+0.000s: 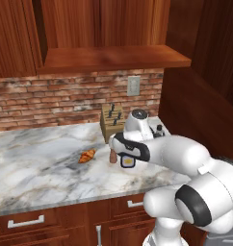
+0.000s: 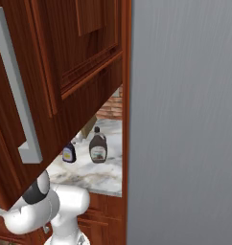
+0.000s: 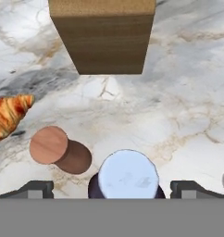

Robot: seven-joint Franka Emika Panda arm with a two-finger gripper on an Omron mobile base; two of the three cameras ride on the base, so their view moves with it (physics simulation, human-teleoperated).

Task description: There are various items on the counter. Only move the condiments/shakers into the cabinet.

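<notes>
The marble counter [image 1: 36, 158] fills the middle of the left base view, with a brick wall behind it and the open wooden cabinet [image 1: 113, 57] up top. In the hand view, the small blue bottle [image 3: 127, 178] with its pale round cap sits at the bottom middle, right between the gripper [image 3: 112, 189]'s wide-spread fingers. The brown shaker [image 3: 58, 150] stands just left of it, the croissant [image 3: 9, 115] at the left edge, and the knife block [image 3: 104, 37] at the top.
</notes>
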